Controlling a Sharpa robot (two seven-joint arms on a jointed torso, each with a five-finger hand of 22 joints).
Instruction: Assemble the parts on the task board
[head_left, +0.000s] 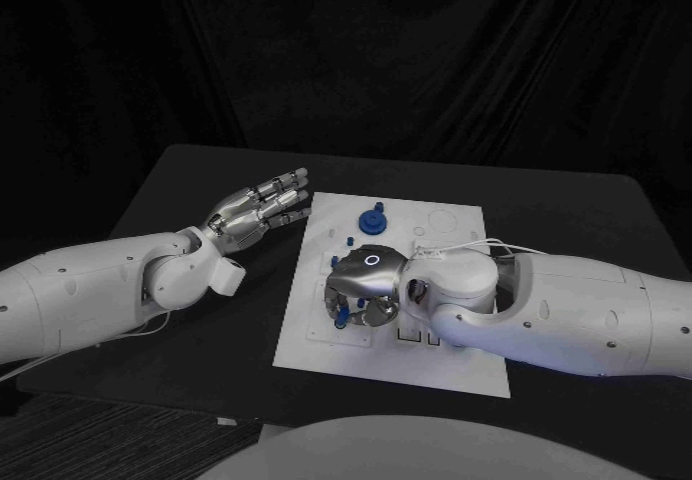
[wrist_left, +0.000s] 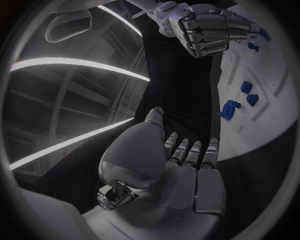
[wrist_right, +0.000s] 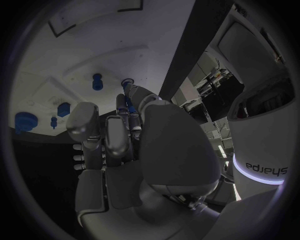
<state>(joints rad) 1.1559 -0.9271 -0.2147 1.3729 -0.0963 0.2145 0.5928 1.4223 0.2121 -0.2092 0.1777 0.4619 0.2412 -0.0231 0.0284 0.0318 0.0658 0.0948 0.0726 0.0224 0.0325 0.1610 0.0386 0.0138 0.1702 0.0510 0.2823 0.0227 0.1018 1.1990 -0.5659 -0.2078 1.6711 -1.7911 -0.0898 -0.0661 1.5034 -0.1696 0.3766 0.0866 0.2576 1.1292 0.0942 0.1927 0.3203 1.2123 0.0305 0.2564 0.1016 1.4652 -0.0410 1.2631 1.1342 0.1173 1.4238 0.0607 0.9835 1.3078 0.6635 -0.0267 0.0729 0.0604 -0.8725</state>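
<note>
Nearest us, the right hand (head_left: 364, 285) sits over the near-left part of the task board (head_left: 447, 365), fingers curled down onto it; in the right wrist view its fingertips (wrist_right: 128, 96) close round a small blue part (wrist_right: 127, 83), though the contact itself is partly hidden, so we read it as a pinch. 1 more blue bit (head_left: 340, 322) shows just under that hand at the board's left edge. Toward the board's far side we see a round blue part w/ a knob (head_left: 374, 217) standing upright, and a small blue peg (head_left: 348, 241) between it and the right hand. We find the left hand (head_left: 263, 208) off the board, just beside its far-left corner, above the black table (head_left: 577, 220), fingers apart and straight, holding nothing.
</note>
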